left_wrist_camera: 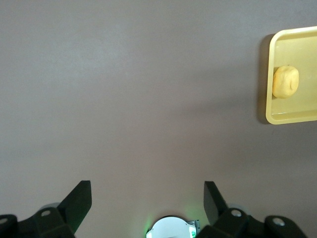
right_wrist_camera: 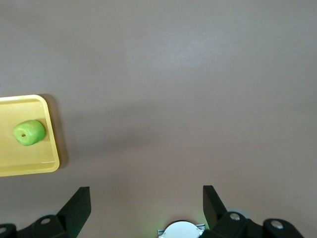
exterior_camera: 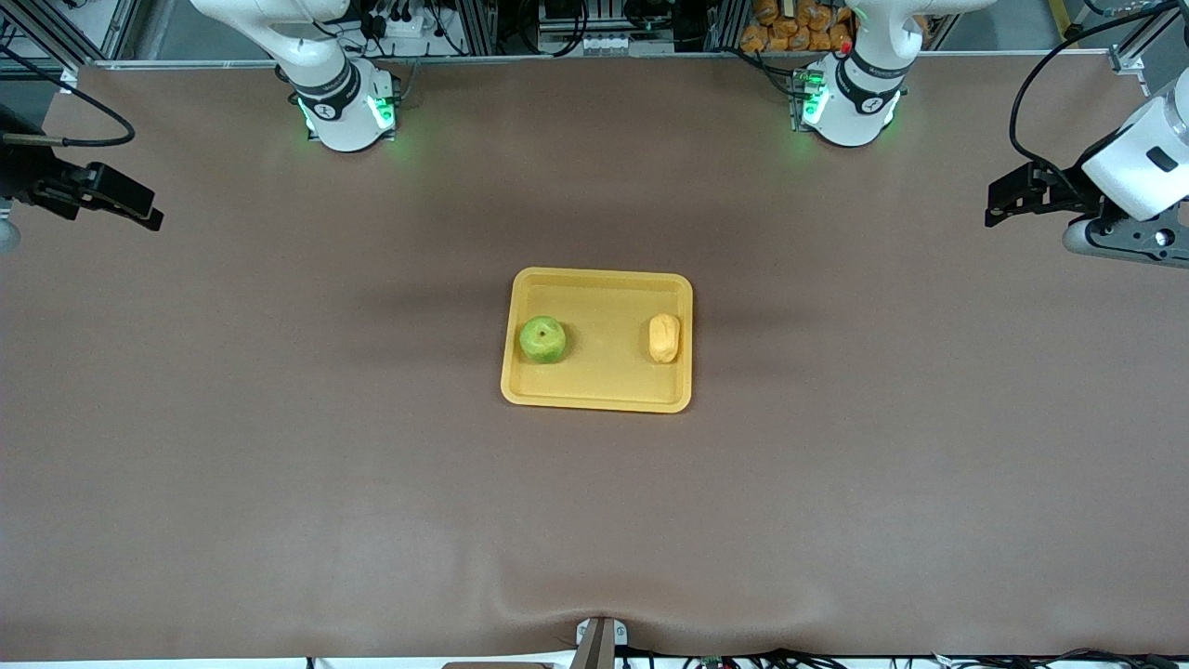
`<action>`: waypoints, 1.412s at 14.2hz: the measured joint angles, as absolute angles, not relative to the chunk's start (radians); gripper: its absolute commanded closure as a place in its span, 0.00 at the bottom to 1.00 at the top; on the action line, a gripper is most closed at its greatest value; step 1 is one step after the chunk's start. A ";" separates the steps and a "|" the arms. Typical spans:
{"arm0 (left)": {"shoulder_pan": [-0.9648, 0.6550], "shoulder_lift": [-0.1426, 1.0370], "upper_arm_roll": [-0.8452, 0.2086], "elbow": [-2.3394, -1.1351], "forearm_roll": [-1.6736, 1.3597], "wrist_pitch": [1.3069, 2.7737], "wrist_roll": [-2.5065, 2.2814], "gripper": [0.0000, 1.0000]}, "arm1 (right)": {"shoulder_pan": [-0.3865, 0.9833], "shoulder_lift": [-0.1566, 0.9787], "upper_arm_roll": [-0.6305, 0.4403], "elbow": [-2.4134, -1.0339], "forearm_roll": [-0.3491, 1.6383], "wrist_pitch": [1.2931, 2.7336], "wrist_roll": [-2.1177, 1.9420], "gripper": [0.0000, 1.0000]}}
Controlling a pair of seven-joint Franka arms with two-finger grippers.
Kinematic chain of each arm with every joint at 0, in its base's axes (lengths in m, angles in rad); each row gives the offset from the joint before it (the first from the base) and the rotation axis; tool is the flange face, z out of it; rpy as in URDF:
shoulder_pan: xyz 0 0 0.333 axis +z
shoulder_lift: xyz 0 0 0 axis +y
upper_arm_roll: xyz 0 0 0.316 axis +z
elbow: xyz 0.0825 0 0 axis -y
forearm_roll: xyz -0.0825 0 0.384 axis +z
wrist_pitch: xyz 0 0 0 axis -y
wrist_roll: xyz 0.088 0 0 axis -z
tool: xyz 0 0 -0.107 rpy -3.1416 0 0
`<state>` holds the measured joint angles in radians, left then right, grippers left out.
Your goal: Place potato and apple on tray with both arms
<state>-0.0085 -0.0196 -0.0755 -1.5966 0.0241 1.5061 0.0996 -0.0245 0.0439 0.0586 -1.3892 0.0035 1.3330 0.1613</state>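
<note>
on the brown table [exterior_camera: 279, 446], near its middle, we see the tray [exterior_camera: 599, 390] lying flat, its long sides running between the two arms' ends. inside it we find the apple [exterior_camera: 542, 339] resting at the end toward the right arm, stem dimple up, close to the rim there. we find the potato [exterior_camera: 664, 337] at the tray's other end, toward the left arm, lying with its long axis pointing from the front camera toward the bases. the two sit well apart, with bare tray floor between them, and about equally near the front camera.

we see the left gripper [exterior_camera: 1008, 200] held up over the table's edge at the left arm's end, well apart from the tray. in the left wrist view its fingers [left_wrist_camera: 79, 201] stand spread wide with nothing but table between them, so it is released and empty; the potato [left_wrist_camera: 286, 82] and a corner of the tray [left_wrist_camera: 292, 116] show off at the side of that view.

we see the right gripper [exterior_camera: 125, 200] up over the table's edge at the right arm's end, likewise well clear of the tray. its fingers [right_wrist_camera: 78, 206] are also parted wide and empty, with the apple [right_wrist_camera: 29, 132] and the tray [right_wrist_camera: 29, 168] visible well away from them.

the left arm waits while the right still moves outward, each drawn off to its own end, their bases [exterior_camera: 348, 116] glowing green.
</note>
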 measured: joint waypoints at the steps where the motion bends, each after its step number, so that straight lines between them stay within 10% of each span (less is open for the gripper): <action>1: -0.008 -0.019 -0.076 -1.597 0.024 1.508 0.100 0.00 | -0.024 0.044 0.044 -1.389 0.003 1.333 0.123 0.00; 20: -0.008 -0.018 -0.075 -1.597 0.024 1.536 0.091 0.00 | -0.013 0.047 0.014 -1.306 0.035 1.325 0.046 0.00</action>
